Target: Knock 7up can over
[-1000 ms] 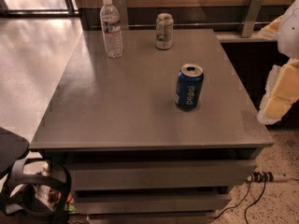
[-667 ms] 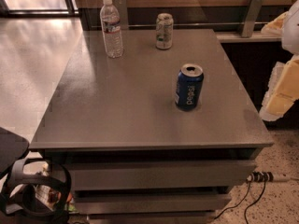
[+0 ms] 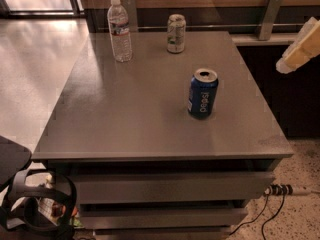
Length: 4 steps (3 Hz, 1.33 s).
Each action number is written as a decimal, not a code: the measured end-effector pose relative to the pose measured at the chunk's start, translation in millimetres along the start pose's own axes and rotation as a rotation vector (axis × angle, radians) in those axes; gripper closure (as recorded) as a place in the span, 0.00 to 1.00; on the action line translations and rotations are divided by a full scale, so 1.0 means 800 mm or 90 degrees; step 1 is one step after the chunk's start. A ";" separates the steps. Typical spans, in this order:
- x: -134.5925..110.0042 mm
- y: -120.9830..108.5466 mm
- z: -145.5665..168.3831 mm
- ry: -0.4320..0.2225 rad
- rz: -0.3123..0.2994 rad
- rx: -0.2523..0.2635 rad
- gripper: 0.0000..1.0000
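Observation:
The 7up can point(image 3: 176, 33), pale silver-green with whitish sides, stands upright at the far edge of the grey table point(image 3: 125, 114). My gripper point(image 3: 299, 51), cream coloured, is at the right edge of the view. It hangs in the air beyond the table's right side, well to the right of the 7up can and apart from it. It holds nothing that I can see.
A dark blue Pepsi can point(image 3: 202, 93) stands upright right of the table's middle. A clear water bottle point(image 3: 120, 30) stands at the far left. A counter with metal brackets point(image 3: 270, 14) runs behind. Cables and a power strip point(image 3: 282, 190) lie on the floor at the right.
My gripper has risen at the right edge of the view, from level with the Pepsi can to higher up. The cans and bottle have not moved.

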<state>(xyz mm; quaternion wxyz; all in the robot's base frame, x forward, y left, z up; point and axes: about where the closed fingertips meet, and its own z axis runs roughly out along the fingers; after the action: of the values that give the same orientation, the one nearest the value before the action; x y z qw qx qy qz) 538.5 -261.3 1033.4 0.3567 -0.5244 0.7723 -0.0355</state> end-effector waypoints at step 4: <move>-0.100 -0.106 0.132 -0.279 0.150 0.073 0.00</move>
<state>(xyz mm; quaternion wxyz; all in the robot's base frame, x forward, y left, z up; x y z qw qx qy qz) 682.6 -198.4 1032.7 0.5464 -0.4050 0.7291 0.0765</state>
